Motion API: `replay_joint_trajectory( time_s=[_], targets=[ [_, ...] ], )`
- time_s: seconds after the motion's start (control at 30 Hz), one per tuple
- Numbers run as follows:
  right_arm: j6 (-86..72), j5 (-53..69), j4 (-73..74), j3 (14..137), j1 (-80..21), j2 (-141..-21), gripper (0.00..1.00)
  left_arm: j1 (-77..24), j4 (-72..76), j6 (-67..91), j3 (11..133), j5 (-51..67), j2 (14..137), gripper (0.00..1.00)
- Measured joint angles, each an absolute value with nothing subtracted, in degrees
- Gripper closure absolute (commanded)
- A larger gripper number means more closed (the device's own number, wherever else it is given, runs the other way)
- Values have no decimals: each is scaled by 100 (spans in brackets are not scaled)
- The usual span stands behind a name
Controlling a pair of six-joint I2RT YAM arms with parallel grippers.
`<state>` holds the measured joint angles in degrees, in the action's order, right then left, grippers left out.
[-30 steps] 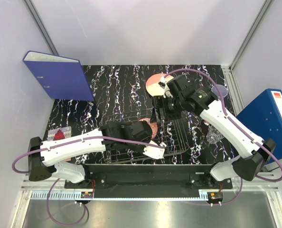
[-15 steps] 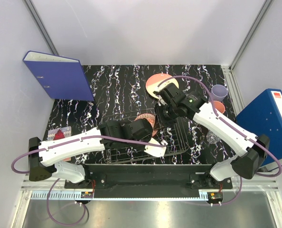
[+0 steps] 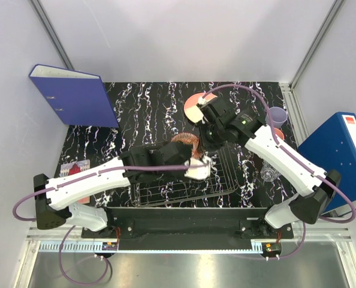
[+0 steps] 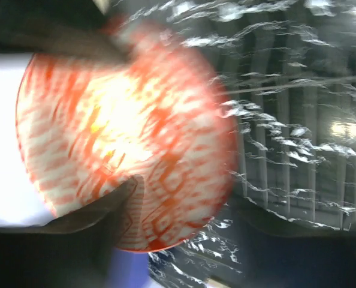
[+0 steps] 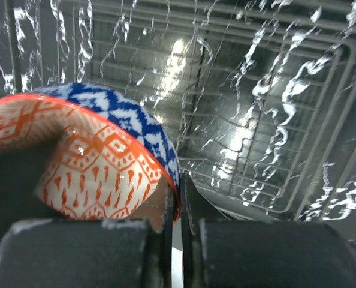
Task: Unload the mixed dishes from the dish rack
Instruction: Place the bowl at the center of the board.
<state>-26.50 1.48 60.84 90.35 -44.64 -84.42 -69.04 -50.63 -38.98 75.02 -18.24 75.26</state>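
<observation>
I see the right gripper (image 5: 175, 195) pinching the wall of the small blue-and-white patterned bowl (image 3: 183, 143), one finger inside, one outside, jaws nearly together. The bowl sits at the centre of the top view, over the upper edge of the dish rack (image 3: 223, 177). My left gripper (image 3: 191, 157) lays a finger across the bowl's orange inside, but its jaws are opening and that view is blurred. The large pink plate (image 3: 193, 107) lies above the rack. The lavender cup (image 3: 278, 114), pink cup (image 3: 277, 133) and clear glass (image 3: 268, 174) are to its right.

Bowl (image 3: 183, 140) and left tool (image 3: 190, 154) now farther back, against right tool (image 3: 205, 144).
</observation>
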Motion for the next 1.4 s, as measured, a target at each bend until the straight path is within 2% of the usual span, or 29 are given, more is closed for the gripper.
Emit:
replay_joint_trajectory(
  time_s=[0.3,0.57,0.67,0.87,1.03,1.4],
  targets=[
    [-2703,-384,5970,11008,-4425,-9334,100,-5863,-4449,-1839,8315,-2687,7452,1],
    [-2659,189,6499,14129,-3708,-11915,100,-4027,-4438,744,8101,-3256,6394,1],
    [-2672,434,6608,15281,-3253,-12940,100,-3760,-4442,1361,7741,-3288,5754,1],
    [-2823,497,6613,15356,-2569,-13819,100,-3728,-4327,2123,7030,-3116,5225,1],
    [-3063,508,6401,14617,-2161,-13858,100,-3728,-4241,2394,6528,-2886,5415,1],
    [-3286,548,5975,14558,-1686,-14040,100,-3717,-3981,2609,6198,-2563,5636,1]
  ],
)
